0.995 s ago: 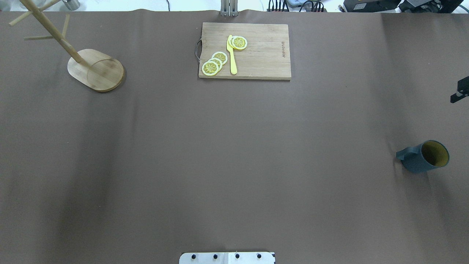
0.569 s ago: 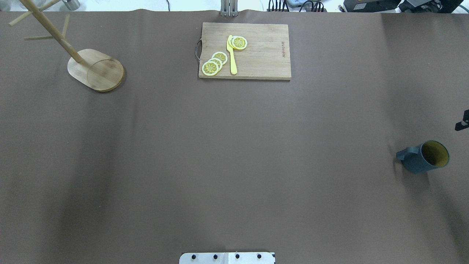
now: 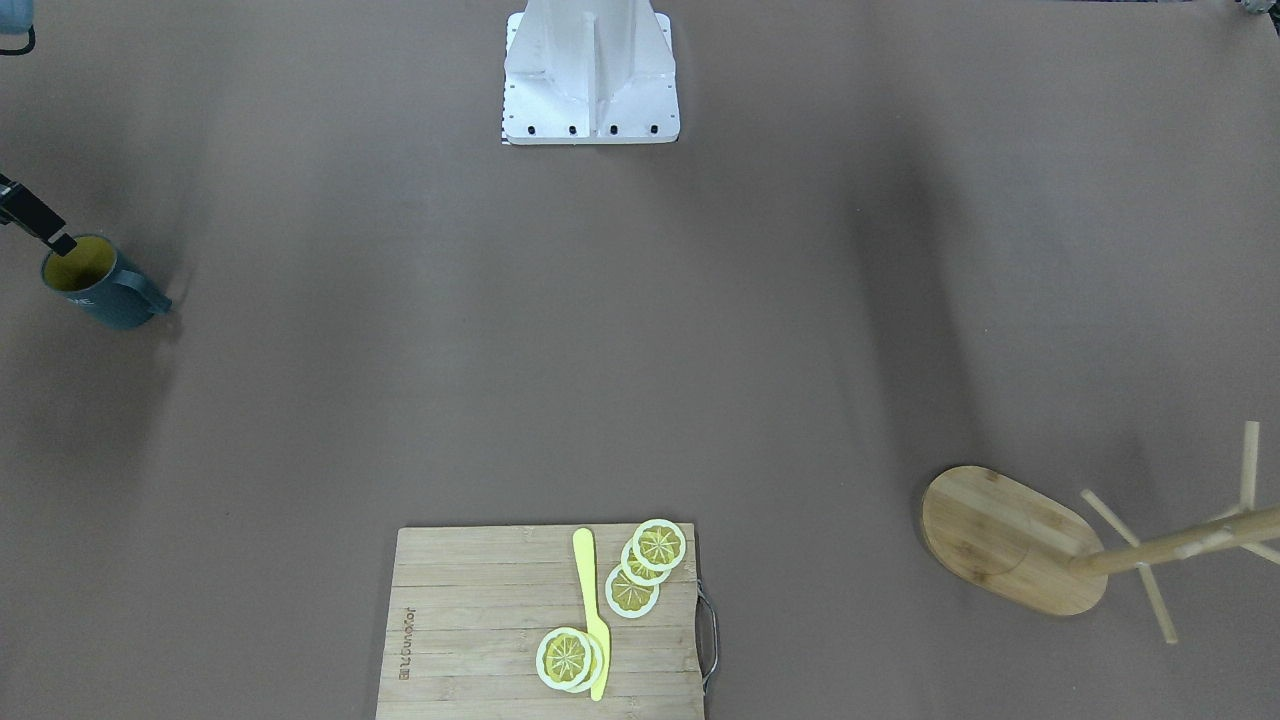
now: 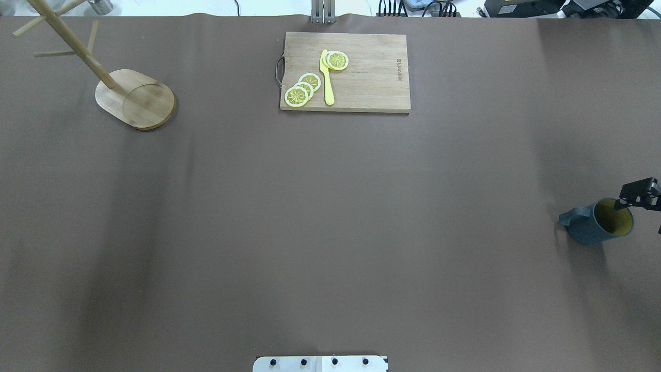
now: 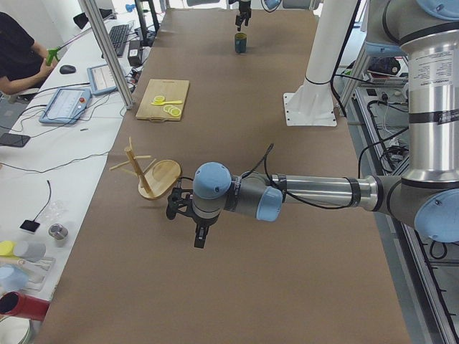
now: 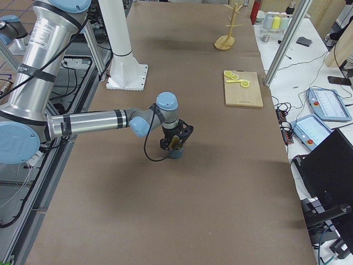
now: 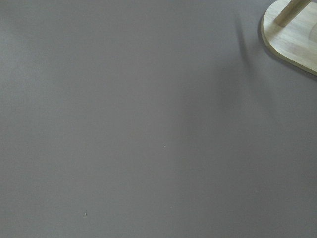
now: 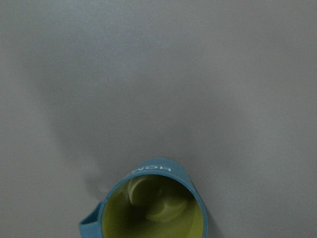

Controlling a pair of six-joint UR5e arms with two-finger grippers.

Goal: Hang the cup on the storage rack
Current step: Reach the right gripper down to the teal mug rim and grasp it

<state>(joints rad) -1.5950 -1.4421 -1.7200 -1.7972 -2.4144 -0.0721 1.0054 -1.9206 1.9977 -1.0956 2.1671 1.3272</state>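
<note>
The dark blue-grey cup (image 4: 594, 230) stands upright near the table's right edge, yellow inside, its handle pointing left; it also shows in the right wrist view (image 8: 153, 198) with its white lettering. My right gripper (image 4: 640, 215) hangs just above the cup's rim, mostly cut off by the frame edge, and its jaws look apart. Neither finger (image 3: 38, 222) reaches the rim. The bamboo storage rack (image 4: 135, 98) stands at the far left, with no cup on it. My left gripper (image 5: 199, 238) hovers near the rack's base (image 7: 292, 34); it is open.
A wooden cutting board (image 4: 372, 72) with lemon slices (image 4: 302, 89) and a yellow knife (image 4: 326, 77) lies at the far middle. The robot's base (image 3: 590, 75) stands at the near middle edge. Brown table cover spans between cup and rack.
My right gripper has moved from the far right edge toward the near side and inward, and now hangs over the cup's rim. The cup and the rack have not moved.
</note>
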